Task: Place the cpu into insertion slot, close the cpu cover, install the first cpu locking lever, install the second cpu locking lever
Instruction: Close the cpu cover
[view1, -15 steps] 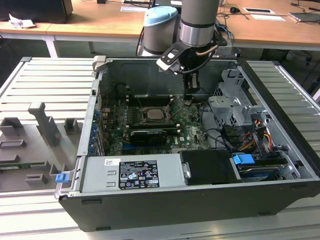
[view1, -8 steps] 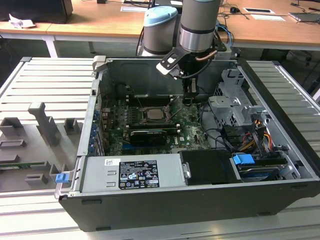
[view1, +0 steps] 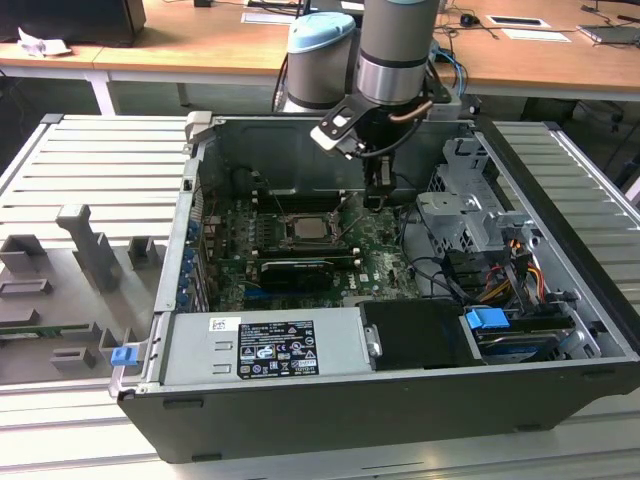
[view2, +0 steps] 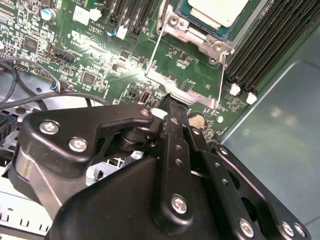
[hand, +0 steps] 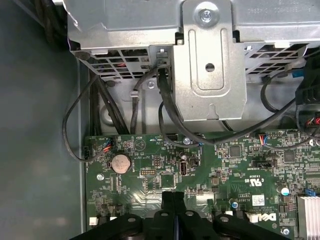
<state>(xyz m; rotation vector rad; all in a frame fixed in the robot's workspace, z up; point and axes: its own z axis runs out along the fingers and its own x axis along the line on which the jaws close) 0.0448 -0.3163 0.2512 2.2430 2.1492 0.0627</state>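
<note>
End effector (view2: 173, 102) pinched narrow, nothing showing between its fingers. The cpu (view2: 215, 10) lies off to one side of the tip, already seated.

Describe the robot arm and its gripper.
The silver-grey cylindrical arm has a pale blue joint cap and a black wrist band with a brownish cable. The matte black gripper is built of flat linked bars fastened by silver screws, narrowing to slim tips.
</note>
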